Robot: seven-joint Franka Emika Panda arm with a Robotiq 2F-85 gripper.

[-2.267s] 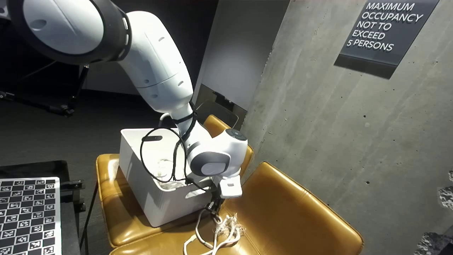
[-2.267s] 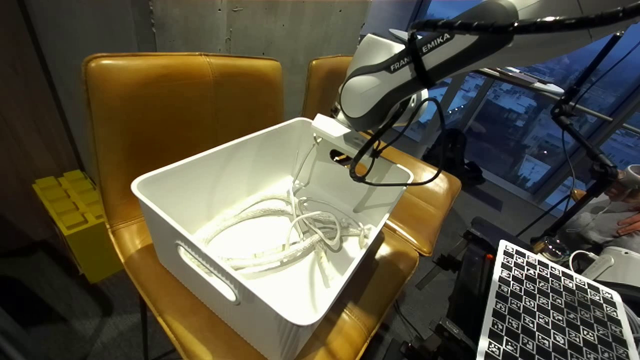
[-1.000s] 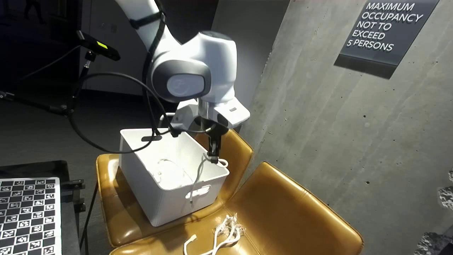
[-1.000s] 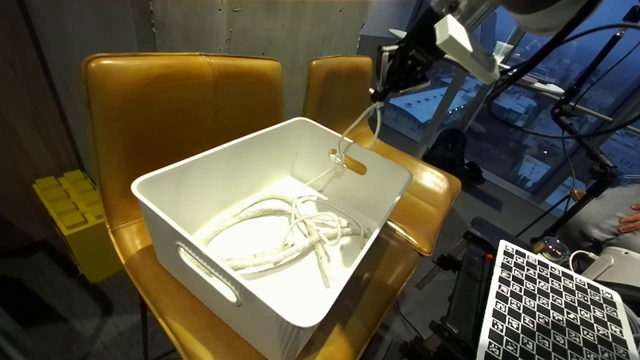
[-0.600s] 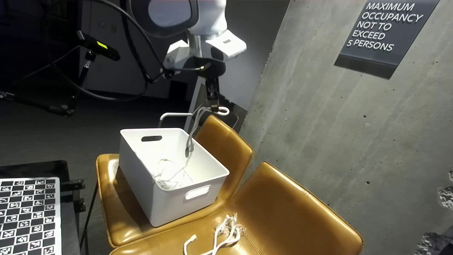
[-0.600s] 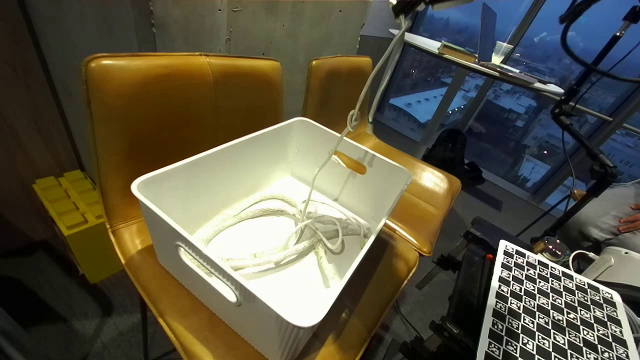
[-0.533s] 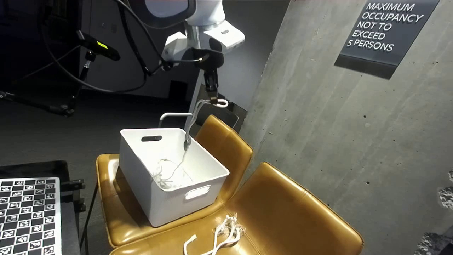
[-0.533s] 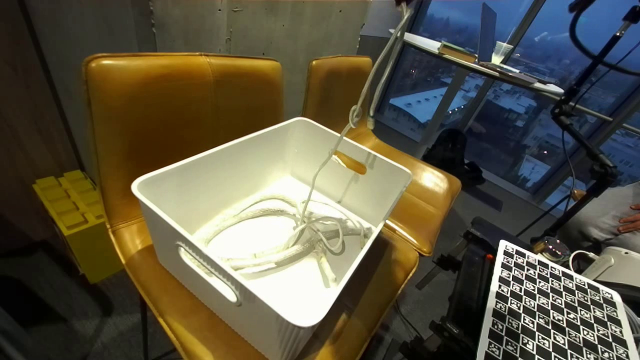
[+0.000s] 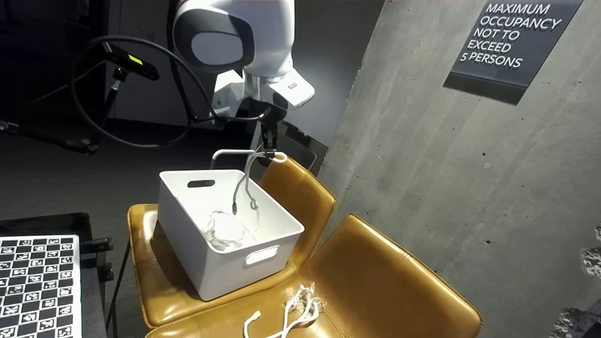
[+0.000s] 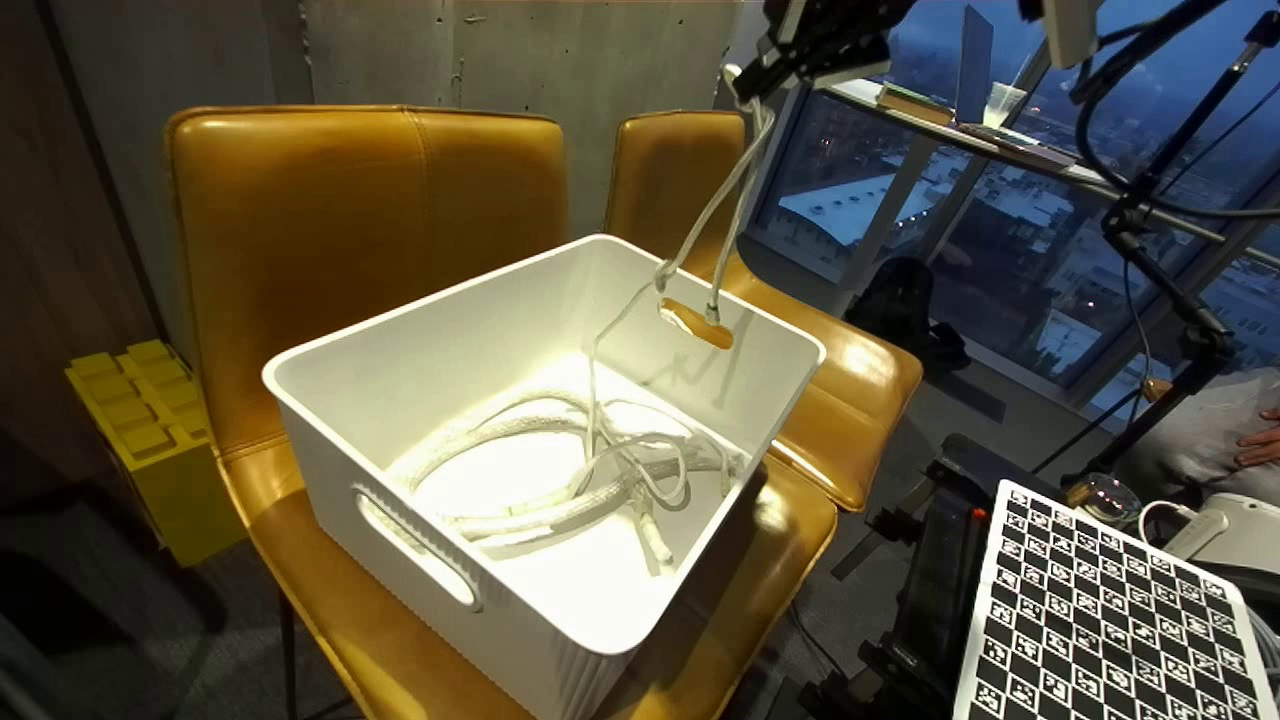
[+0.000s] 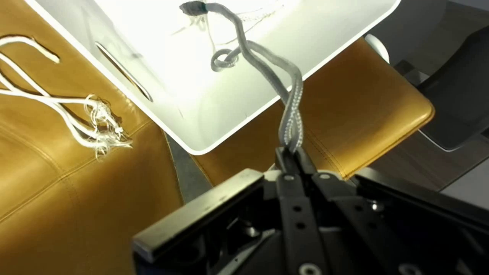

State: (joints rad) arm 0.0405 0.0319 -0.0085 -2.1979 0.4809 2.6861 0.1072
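My gripper [image 9: 270,154] is shut on a grey-white rope [image 11: 297,88], which passes between its fingertips; a short loop sticks out behind them. In the wrist view, the gripper [image 11: 292,152] points down past a white box [image 11: 214,110]. Two rope strands hang over the box's opening, one with a dark, taped-looking end [image 11: 193,8], the other with a knot [image 10: 665,275]. From the knot a thin cord trails to thick white rope [image 10: 510,520] lying coiled on the box floor. Other white ropes [image 9: 300,314] with frayed ends lie on the tan seat beside the box.
The box stands on a tan chair [image 10: 370,250]; another tan chair [image 9: 394,277] adjoins it, by a concrete wall [image 9: 460,178]. A checkered marker board [image 9: 37,286], a yellow block [image 10: 150,450] and a camera on a stand [image 9: 131,61] are around. Black cable loops off the arm.
My gripper has risen from the seat beside the box with the rope, then come down a little. The rope's hanging ends have swung over the box's opening; the other ropes stayed on the seat.
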